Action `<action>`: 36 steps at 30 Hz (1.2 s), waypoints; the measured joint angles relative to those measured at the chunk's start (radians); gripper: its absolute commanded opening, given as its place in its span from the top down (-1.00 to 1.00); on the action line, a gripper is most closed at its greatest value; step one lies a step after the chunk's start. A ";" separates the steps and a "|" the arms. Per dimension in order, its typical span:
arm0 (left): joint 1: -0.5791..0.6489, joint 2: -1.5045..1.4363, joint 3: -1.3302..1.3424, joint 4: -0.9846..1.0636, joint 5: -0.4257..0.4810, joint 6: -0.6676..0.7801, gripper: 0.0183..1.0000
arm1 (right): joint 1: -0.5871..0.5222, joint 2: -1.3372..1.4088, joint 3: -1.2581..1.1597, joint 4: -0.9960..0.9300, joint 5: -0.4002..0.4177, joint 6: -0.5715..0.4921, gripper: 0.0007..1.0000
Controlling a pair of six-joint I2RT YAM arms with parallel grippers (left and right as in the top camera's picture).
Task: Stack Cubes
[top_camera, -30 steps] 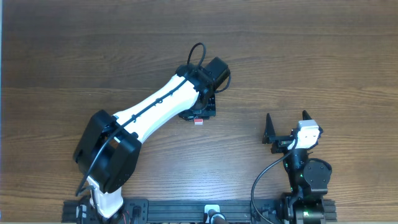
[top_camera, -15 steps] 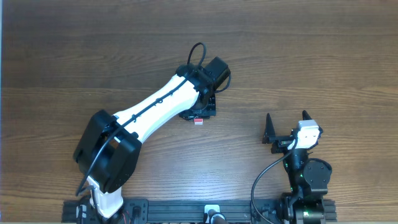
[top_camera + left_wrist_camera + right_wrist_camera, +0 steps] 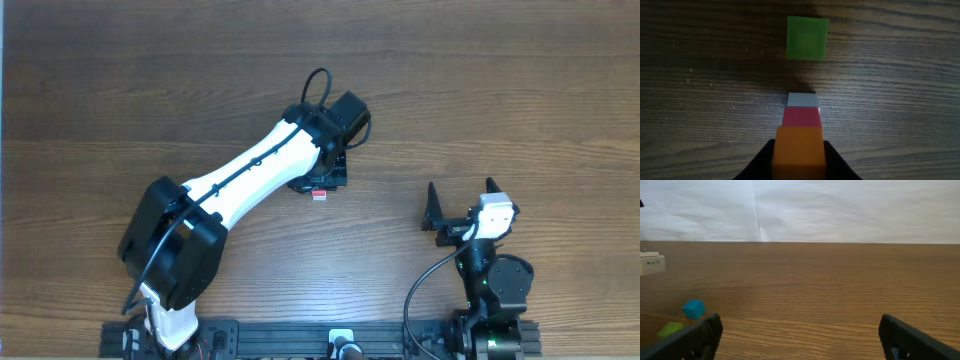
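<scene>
The left gripper (image 3: 320, 182) is clamped on an orange cube (image 3: 798, 151) at the bottom centre of the left wrist view. It appears to sit above a red cube (image 3: 801, 117) and a grey cube (image 3: 803, 99), though whether it is seated cannot be told. A green cube (image 3: 807, 37) at upper centre lies unstacked. The right wrist view adds a loose blue cube (image 3: 693, 308) at lower left. The right gripper (image 3: 461, 200), at lower right of the top view, has its fingers apart and holds nothing.
</scene>
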 measured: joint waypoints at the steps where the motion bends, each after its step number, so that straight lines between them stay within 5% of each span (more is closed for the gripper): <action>1: 0.000 0.000 0.000 0.000 -0.001 0.000 0.96 | 0.000 0.000 0.000 0.000 0.000 0.001 -0.98; 16: 0.000 0.014 0.006 0.000 -0.003 0.000 0.89 | 0.000 0.000 0.000 0.000 0.000 0.000 -0.99; 27: 0.000 0.015 0.006 0.000 -0.003 0.001 0.19 | 0.000 0.000 0.000 0.000 0.000 0.000 -0.99; 34: 0.000 0.017 0.006 0.000 -0.003 0.007 -0.01 | 0.000 0.000 0.000 0.000 0.000 0.000 -0.98; 36: 0.000 0.017 0.006 0.000 -0.003 0.006 -0.33 | 0.000 0.000 0.000 0.000 0.000 0.001 -0.98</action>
